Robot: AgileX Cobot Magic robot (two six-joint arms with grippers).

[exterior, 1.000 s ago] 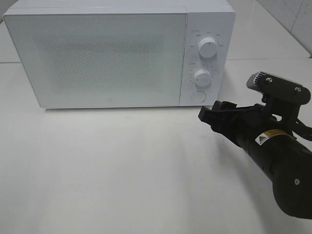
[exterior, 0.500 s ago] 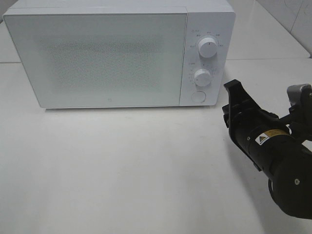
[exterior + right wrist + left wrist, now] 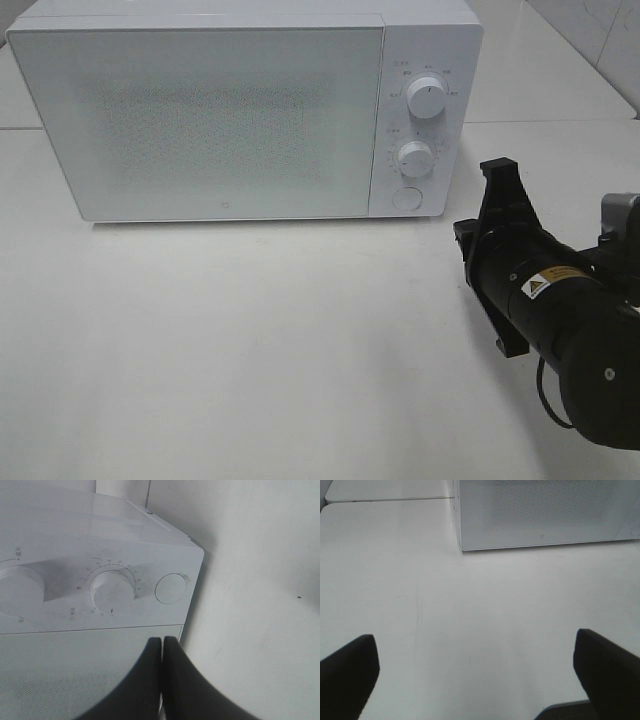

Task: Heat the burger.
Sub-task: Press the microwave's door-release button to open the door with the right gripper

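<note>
The burger is out of view. A white microwave (image 3: 220, 110) stands at the back of the table with its door closed; it also fills the right wrist view (image 3: 100, 540). My right gripper (image 3: 497, 166) is shut with nothing in it, its fingers pressed together (image 3: 162, 641), a short way right of the microwave's control panel. In the left wrist view my left gripper (image 3: 474, 639) is open and empty over bare table in front of the microwave (image 3: 545, 515). The left arm does not show in the high view.
The control panel carries an upper dial (image 3: 427, 98), a lower dial (image 3: 415, 157) and a round button (image 3: 405, 197). The white tabletop (image 3: 250, 330) spreads in front of the microwave. A tiled wall runs along the back right.
My right gripper has drawn back to the right from the round button, turned its fingers toward the back, and shut. The left gripper has stayed open.
</note>
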